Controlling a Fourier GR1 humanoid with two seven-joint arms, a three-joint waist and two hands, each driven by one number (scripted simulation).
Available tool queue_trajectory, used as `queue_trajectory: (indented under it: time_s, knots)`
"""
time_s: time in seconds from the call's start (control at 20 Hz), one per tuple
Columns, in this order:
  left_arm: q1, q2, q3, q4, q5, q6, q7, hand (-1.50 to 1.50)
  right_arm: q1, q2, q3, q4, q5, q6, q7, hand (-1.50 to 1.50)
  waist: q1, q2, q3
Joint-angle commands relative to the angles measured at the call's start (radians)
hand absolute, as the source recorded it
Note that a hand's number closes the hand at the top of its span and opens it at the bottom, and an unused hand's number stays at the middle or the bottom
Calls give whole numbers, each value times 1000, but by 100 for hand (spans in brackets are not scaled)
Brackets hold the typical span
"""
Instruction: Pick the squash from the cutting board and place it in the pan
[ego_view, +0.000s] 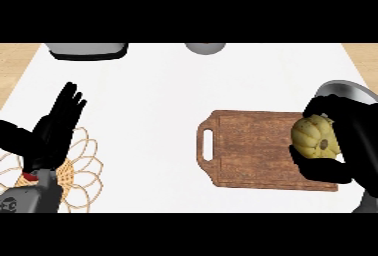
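A pale yellow ribbed squash (315, 137) sits at the right end of the brown wooden cutting board (251, 150). My right hand (347, 145) is curled round it, fingers above and thumb below, hiding its right side. Just behind that hand, a grey metal pan (345, 90) shows at the right edge, mostly covered by the hand. My left hand (55, 127) stays open at the left with fingers up, resting over a woven trivet.
A wire and wicker trivet (77, 172) lies at the lower left under the left forearm. A grey and black appliance (87, 50) and a grey round object (205, 48) stand along the far edge of the white counter (162, 100).
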Motion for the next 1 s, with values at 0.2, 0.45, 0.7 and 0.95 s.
queue_trajectory:
  time_s: [0.2,0.45,0.7,0.95]
  knots:
    - [-34,0,24,47,1,-36,-27,0,-152,-16,-245,144,-99,-21,-11,150,24,7,0]
    - [-4,-20,-14,-59,-38,13,52,0,-146,-138,-471,294,-225,-95,-171,150,24,5,1]
    - [-24,6,40,28,1,-50,-3,0,-183,-209,-561,583,-244,-244,-326,150,28,9,1]
    - [-65,-23,6,20,-27,-22,46,0,-185,-255,-626,872,-276,-404,-532,150,29,10,2]
